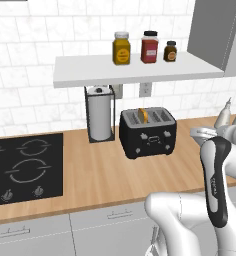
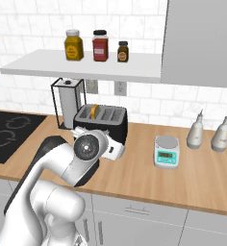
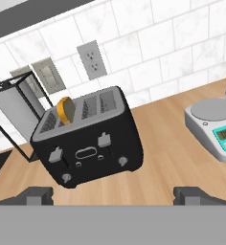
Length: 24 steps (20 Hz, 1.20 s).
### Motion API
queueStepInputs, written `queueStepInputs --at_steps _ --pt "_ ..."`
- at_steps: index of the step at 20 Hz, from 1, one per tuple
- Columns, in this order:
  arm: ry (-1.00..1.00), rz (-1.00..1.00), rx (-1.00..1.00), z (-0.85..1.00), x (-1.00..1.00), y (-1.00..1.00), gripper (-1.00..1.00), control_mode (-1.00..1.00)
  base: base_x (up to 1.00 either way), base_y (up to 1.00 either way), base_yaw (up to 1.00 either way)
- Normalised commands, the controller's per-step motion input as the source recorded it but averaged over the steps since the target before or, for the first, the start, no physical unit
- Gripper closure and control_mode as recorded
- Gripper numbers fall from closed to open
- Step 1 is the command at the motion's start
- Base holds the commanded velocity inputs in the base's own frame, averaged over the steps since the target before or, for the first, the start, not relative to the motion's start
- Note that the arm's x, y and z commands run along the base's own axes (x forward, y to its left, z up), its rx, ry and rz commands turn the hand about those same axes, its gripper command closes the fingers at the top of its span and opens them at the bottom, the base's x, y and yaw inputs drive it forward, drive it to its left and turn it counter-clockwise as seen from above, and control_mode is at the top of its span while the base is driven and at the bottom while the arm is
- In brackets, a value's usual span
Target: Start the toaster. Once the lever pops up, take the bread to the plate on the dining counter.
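We see a long wooden counter (image 1: 105, 175) running under a white tiled wall, with a black cooktop (image 1: 22, 167) set into it at nine o'clock in the left base view. Above, a white shelf (image 1: 135, 70) carries three jars (image 1: 149, 47) at twelve o'clock. The paper towel stand (image 1: 100, 114) sits just left of the toaster (image 1: 147, 132), close but apart from it. The toaster stands upright on the counter, near the centre of the left base view and just left of the centre in the hand view. In its second slot from the left we see the bread (image 3: 66, 110), an orange-tan edge poking above the top. On the toaster's front, two greyish tabs show in the hand view; the lever (image 3: 104, 139) sits high on the face. A scale (image 2: 166, 151) with a green display rests at three o'clock from the toaster in the right base view, and two pale bottles (image 2: 209, 132) stand beyond it. Our gripper (image 3: 117, 195) has its fingers spread wide, holding nothing, hanging short of the toaster's front at six o'clock in the hand view.
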Motion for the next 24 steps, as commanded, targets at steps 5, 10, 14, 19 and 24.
queueStepInputs --at_steps 5,10,14,19,24 --pt "0.00 0.00 0.00 0.00 0.00 0.00 -1.00 -1.00 0.00 0.00 0.00" --pt "0.00 0.00 0.00 0.00 0.00 0.00 -1.00 -1.00 0.00 0.00 0.00" --pt "0.00 0.00 0.00 0.00 0.00 0.00 -1.00 -1.00 0.00 0.00 0.00" --pt "0.00 0.00 0.00 0.00 0.00 0.00 -1.00 -1.00 0.00 0.00 0.00" --pt "0.00 0.00 0.00 0.00 0.00 0.00 -1.00 -1.00 0.00 0.00 0.00"
